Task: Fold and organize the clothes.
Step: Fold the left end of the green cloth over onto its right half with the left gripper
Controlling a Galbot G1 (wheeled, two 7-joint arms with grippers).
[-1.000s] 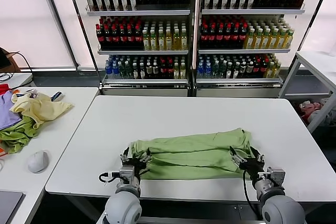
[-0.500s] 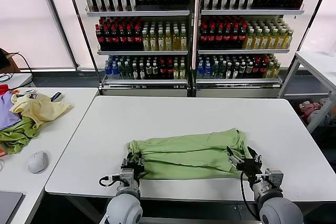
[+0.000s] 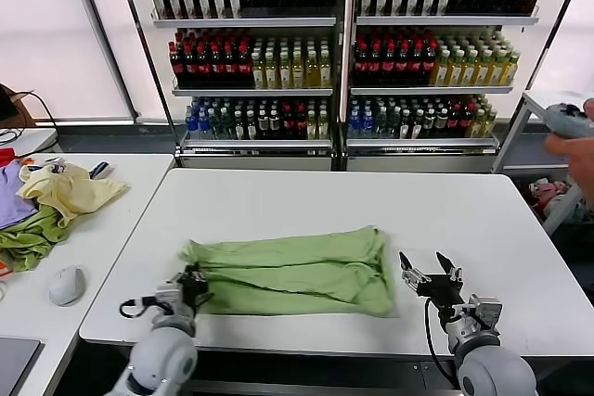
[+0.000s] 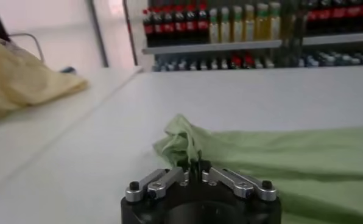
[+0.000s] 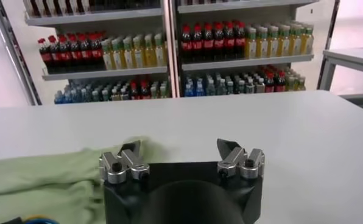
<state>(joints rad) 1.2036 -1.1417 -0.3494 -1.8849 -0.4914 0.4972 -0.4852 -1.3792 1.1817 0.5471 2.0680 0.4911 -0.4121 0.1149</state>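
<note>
The clothes, a light green T-shirt (image 3: 288, 271), lie folded into a long band near the front of the white table (image 3: 325, 197). My left gripper (image 3: 190, 283) is at the band's left end, shut on a bunched corner of the cloth. The left wrist view shows that pinched fold rising from the left gripper (image 4: 192, 164), with the rest of the T-shirt (image 4: 285, 161) stretching away. My right gripper (image 3: 430, 274) stands open just beyond the shirt's right edge, touching nothing. In the right wrist view the right gripper (image 5: 180, 148) has bare table between its fingers and the T-shirt (image 5: 44, 182) lies off to one side.
A side table on the left holds a pale yellow garment (image 3: 70, 192), a darker green one (image 3: 28, 238), a purple one (image 3: 11, 203) and a mouse (image 3: 67, 285). Bottle shelves (image 3: 343, 53) stand behind. A person's hand (image 3: 574, 132) shows at the right edge.
My left gripper has shut on the shirt's left end and pulled it leftward. The whole shirt slid left, away from the open right gripper, which stayed put. A hand appeared at the right.
</note>
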